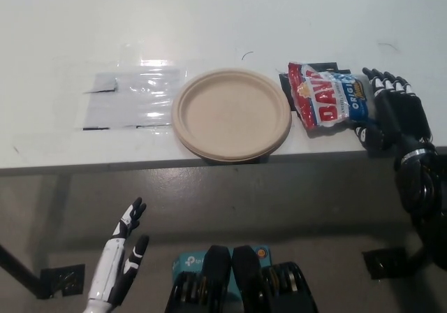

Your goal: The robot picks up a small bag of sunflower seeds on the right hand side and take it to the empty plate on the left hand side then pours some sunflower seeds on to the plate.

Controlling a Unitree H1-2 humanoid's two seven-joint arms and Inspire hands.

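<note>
A red, white and blue bag of sunflower seeds (327, 96) lies flat on the white table, just right of a tan paper plate (232, 113) with nothing on it. My black right hand (394, 112) hovers just above the table against the bag's right end, its fingers spread and pointing away, not closed on the bag. My white left hand (124, 257) hangs below the table edge at the lower left, fingers apart and holding nothing.
A clear plastic sheet (133, 96) lies taped to the table left of the plate. Black tape marks (318, 68) show behind the bag. The table's front edge (140, 165) runs across the middle, with grey floor below.
</note>
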